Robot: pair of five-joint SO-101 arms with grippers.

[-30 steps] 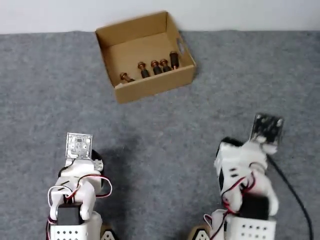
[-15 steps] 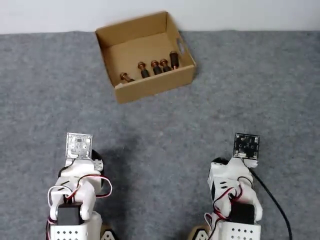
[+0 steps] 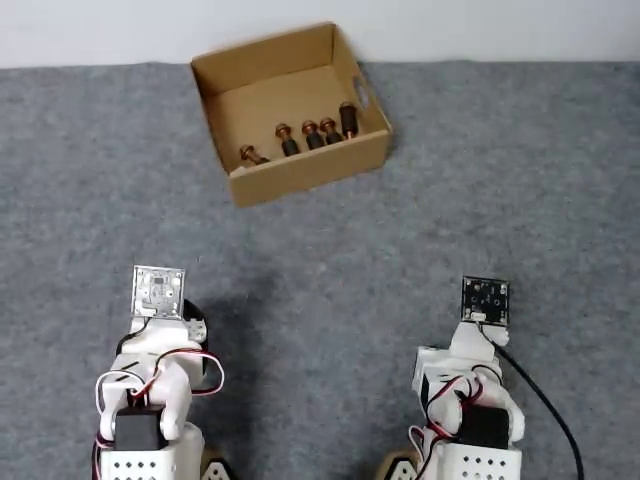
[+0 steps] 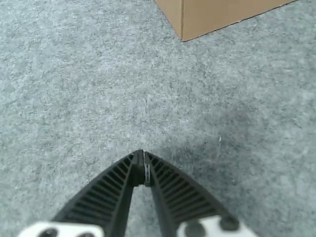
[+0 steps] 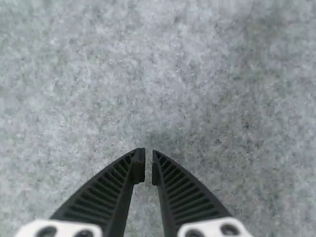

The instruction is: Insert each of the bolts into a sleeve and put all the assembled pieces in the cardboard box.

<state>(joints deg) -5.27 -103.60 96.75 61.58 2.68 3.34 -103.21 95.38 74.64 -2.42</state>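
the right arm (image 3: 470, 400) has drawn back toward its base since a second ago and now sits straight; the left arm (image 3: 150, 390) has not moved. the left pincer (image 4: 143, 170) is closed, tips touching, holding nothing. the right pincer (image 5: 148, 168) is closed to a thin slit, empty, over the grey desk (image 3: 400, 240). five assembled pieces (image 3: 312, 134) lie in a row inside the cardboard box (image 3: 300, 178) at the desk's far side.

The high camera looks steeply down on the surface (image 3: 330, 260) from well above, with the box (image 3: 290, 110) toward 12 o'clock. Each wrist camera sits close over the surface, facing down past the left pincer (image 4: 143, 168) or right pincer (image 5: 145, 165). The left wrist and high views share one box corner.
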